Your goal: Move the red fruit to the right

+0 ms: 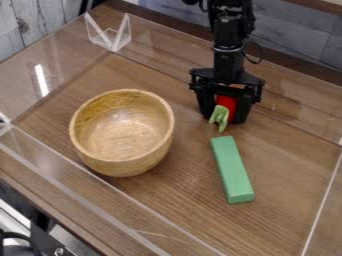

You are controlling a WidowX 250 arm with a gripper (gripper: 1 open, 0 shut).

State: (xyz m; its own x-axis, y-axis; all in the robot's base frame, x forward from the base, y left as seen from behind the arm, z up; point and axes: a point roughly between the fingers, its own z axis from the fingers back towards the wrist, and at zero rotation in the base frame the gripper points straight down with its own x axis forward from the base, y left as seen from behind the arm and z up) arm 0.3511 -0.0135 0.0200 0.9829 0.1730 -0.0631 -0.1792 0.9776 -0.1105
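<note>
The red fruit (225, 109), small and glossy with a light green cap at its lower left, rests on the wooden table (287, 160) right of centre. My gripper (225, 105) comes straight down over it on a black arm. Its two black fingers (199, 103) stand spread on either side of the fruit, open, and I see no squeeze on it. The fruit lies just above the top end of a long green block.
A long green rectangular block (231, 167) lies below the fruit, angled slightly. A wooden bowl (123, 131) sits at left centre. Clear plastic walls (40, 75) ring the table, with a clear bracket (108, 32) at the back left.
</note>
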